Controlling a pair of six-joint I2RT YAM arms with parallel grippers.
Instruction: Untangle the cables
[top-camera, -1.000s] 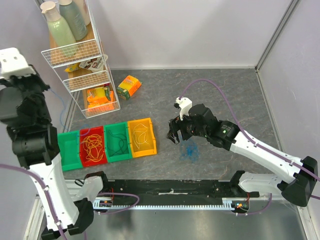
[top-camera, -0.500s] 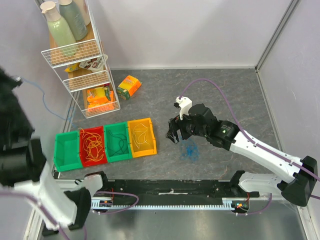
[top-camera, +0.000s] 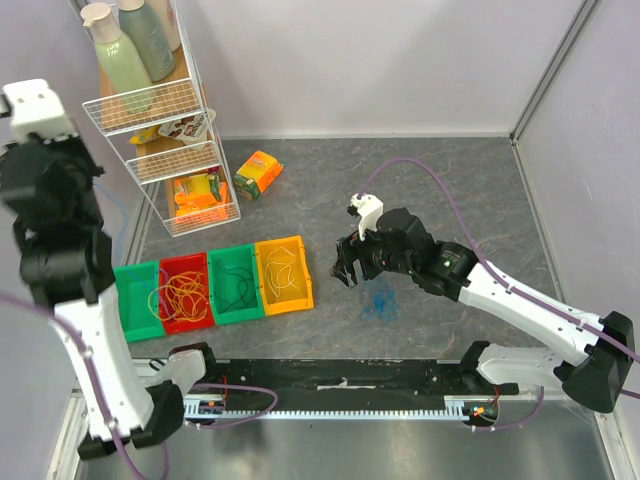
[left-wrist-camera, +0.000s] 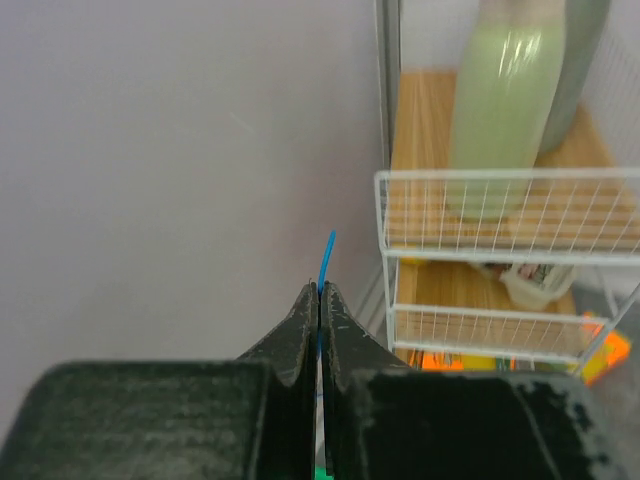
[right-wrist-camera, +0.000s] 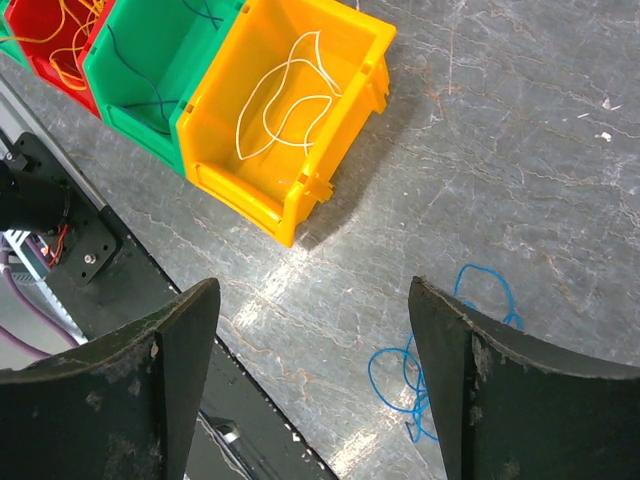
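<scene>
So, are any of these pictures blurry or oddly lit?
Left wrist view: the left gripper, shut on a blue cable, looks dark and soft, the wire rack behind blurred by motion. Right wrist view: the yellow bin casts a shadow rightward; pale sheen on the table nearby. Top view: evenly lit.

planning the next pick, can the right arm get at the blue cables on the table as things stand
Probably yes: the right pincer hovers open just beside the blue cables, with nothing lying over them.
</scene>
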